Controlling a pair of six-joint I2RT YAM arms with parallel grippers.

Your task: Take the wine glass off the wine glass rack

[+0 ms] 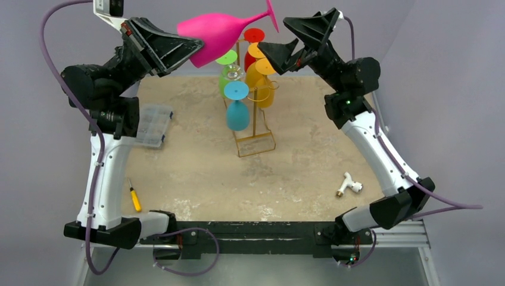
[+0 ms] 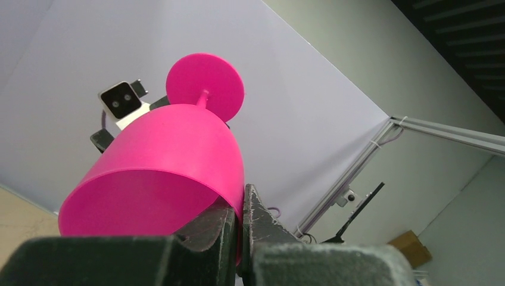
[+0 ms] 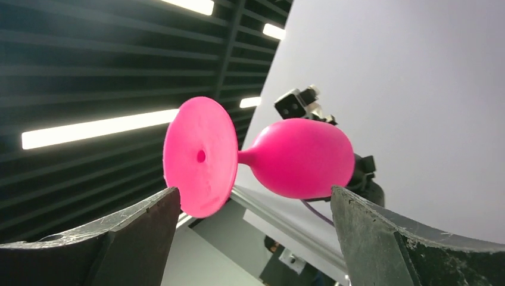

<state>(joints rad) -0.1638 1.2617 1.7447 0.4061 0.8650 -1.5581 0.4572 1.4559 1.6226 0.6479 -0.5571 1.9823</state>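
My left gripper (image 1: 192, 46) is shut on the rim of a pink wine glass (image 1: 223, 34), holding it high in the air, tilted, foot toward the upper right. The left wrist view shows one finger inside the bowl and one outside the pink glass (image 2: 172, 167). The gold wire rack (image 1: 257, 119) stands mid-table below it, with green, red, orange, yellow and blue glasses hanging on it. My right gripper (image 1: 286, 39) is open and empty, just right of the pink glass's stem. In the right wrist view the pink glass (image 3: 298, 158) floats beyond its open fingers.
A clear plastic compartment box (image 1: 152, 124) lies at the left. A yellow-handled screwdriver (image 1: 135, 196) lies near the front left. A white pipe fitting (image 1: 349, 185) lies at the front right. The table surface (image 1: 202, 173) is tan.
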